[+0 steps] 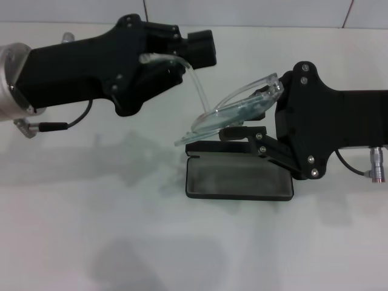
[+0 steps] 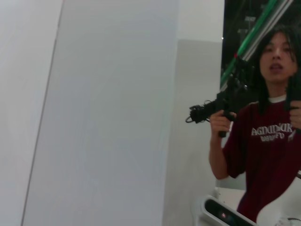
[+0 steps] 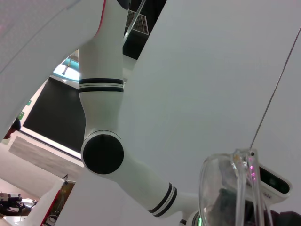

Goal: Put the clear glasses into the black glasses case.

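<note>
The clear glasses (image 1: 233, 112) hang tilted in the air high above the black glasses case (image 1: 239, 179), which lies open on the white table with its grey lining showing. In the head view my left gripper (image 1: 165, 65) reaches in from the upper left and is shut on one thin clear arm of the glasses, whose tip sticks out past the fingers. From the right, my right gripper (image 1: 244, 118) is shut on the lens end, one black finger (image 1: 242, 131) under the lens. The right wrist view shows the clear glasses (image 3: 225, 188) close up.
The white table (image 1: 121, 230) spreads out in front of and left of the case. A cable (image 1: 66, 124) hangs under my left arm. The left wrist view shows a person (image 2: 268, 136) holding hand controllers beside a white wall.
</note>
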Tool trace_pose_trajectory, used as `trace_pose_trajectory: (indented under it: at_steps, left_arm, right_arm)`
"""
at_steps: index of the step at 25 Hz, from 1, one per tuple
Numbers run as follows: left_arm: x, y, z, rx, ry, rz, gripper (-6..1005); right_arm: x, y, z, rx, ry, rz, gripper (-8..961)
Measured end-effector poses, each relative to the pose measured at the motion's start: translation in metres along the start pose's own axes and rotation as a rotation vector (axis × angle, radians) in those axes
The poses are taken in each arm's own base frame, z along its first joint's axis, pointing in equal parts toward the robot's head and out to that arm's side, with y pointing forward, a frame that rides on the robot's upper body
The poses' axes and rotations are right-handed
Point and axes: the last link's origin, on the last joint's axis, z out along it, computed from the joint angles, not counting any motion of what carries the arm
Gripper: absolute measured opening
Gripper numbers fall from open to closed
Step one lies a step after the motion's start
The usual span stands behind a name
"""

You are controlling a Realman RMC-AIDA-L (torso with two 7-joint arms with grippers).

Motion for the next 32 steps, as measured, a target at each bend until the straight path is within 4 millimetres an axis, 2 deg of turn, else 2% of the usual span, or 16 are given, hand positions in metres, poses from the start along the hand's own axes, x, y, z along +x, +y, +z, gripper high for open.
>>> trace_pose_trajectory:
  at_steps: [15,25,32]
  left_arm:
    - [0.002,0.0,0.004,-0.008,0.026,-0.001,71]
    - [-0.001,0.005,0.022,-0.094,0.003,-0.024,71]
    - [-0.001,0.005,0.026,-0.113,-0.007,-0.032,71]
  right_arm:
    - [0.0,0.002,0.0,-0.001,-0.003,0.003,70]
    - [0.001,0.002,-0.001,0.003,0.0,0.005,72]
    - [0.001,0.002,-0.001,0.004,0.001,0.005,73]
